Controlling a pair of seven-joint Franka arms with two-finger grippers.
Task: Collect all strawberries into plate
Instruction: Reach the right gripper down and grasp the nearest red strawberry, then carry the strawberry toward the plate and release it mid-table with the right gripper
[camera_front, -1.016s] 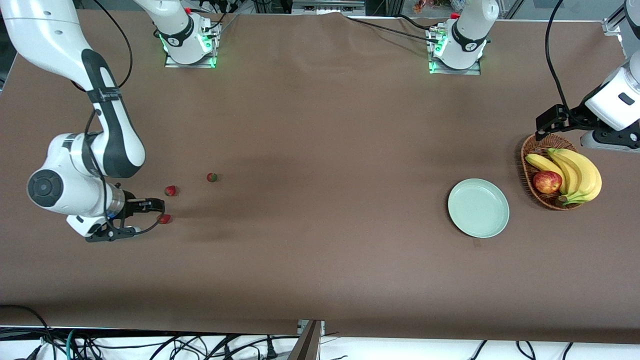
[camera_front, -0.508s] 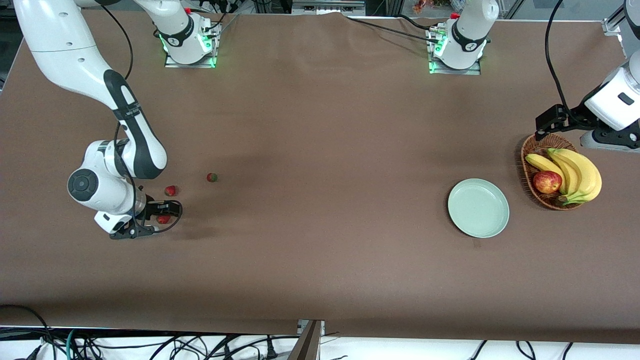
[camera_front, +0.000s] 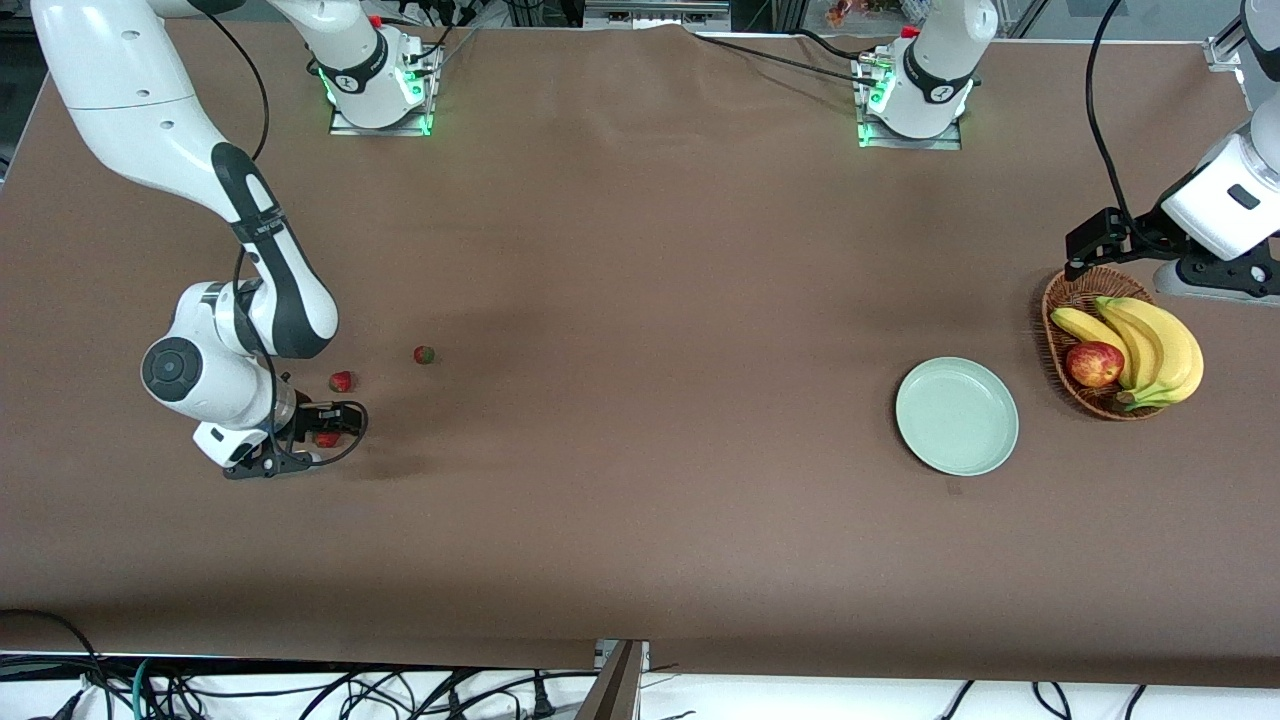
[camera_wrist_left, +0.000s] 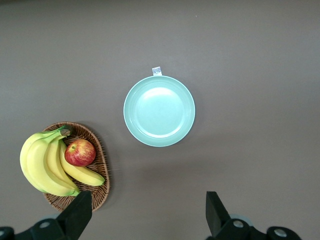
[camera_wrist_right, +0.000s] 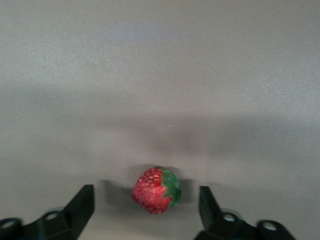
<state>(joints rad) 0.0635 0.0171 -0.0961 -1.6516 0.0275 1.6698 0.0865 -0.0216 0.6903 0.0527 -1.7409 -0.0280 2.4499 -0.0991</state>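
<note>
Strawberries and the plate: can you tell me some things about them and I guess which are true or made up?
1. The plate has no berries in it. True.
2. The right gripper has a strawberry between its open fingers. True.
3. The apple sits on the plate. False: it lies in the basket beside the bananas.
4. The left gripper holds a strawberry. False: it is open and holds nothing, up over the table by the basket.
</note>
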